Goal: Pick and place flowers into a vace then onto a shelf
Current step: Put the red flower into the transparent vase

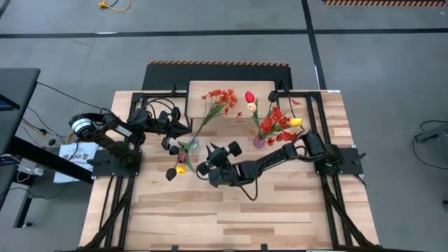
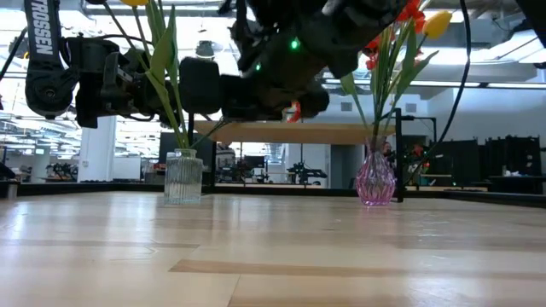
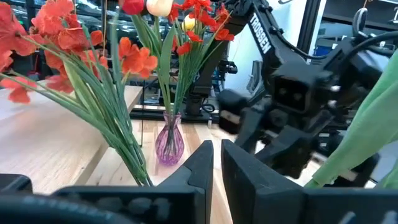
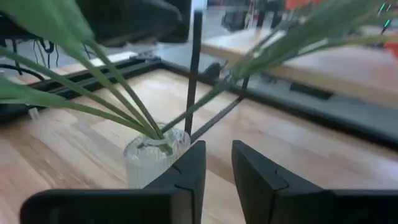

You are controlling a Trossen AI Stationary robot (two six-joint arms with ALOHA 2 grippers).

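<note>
A clear ribbed vase [image 1: 190, 145] [image 2: 183, 176] stands on the table. It holds a red-orange spray [image 1: 220, 98] leaning toward the shelf and tulips [image 1: 180, 164] drooping toward the near edge. A pink vase [image 1: 259, 142] [image 2: 375, 179] with red and yellow flowers [image 1: 276, 124] stands to its right. The shelf [image 1: 231, 91] is at the far edge. My right gripper [image 4: 217, 165] hovers open just short of the clear vase [image 4: 152, 158], nothing between its fingers. My left gripper [image 3: 216, 168] is shut, raised beside the spray's stems [image 3: 124, 143].
Black frame rails [image 1: 119, 182] run along both sides of the table. The shelf's thin black leg [image 4: 193, 74] stands just behind the clear vase. Bare planks [image 1: 231, 217] stretch toward the near edge.
</note>
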